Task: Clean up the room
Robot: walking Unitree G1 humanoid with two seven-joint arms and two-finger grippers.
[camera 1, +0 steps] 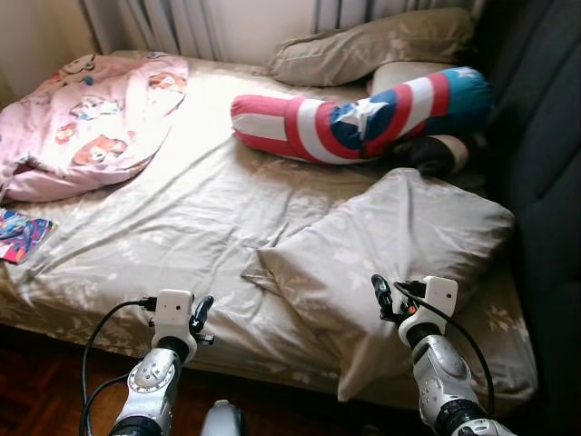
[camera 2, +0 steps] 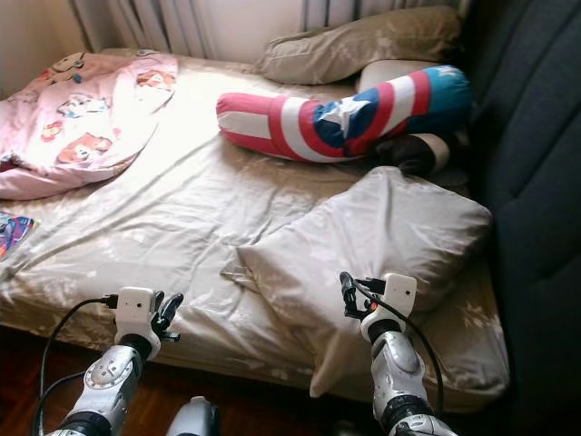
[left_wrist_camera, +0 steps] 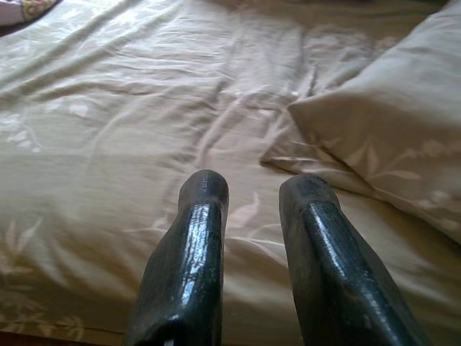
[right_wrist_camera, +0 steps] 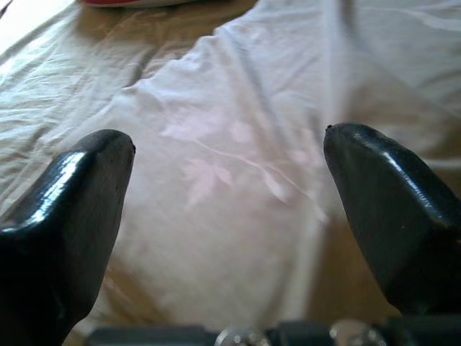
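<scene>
A beige leaf-print pillow lies askew on the near right part of the bed, one corner hanging over the front edge. My right gripper hovers just above that pillow's near side, open wide, with the pillow fabric showing between its fingers. My left gripper is at the bed's front edge, left of the pillow. Its fingers stand a little apart with nothing between them, pointing across the rumpled sheet toward the pillow's corner.
A red, white and blue star bolster lies across the back. Behind it rests a second beige pillow, and a dark round cushion beside it. A pink blanket is bunched back left, a colourful item at the left edge. Dark upholstery lines the right.
</scene>
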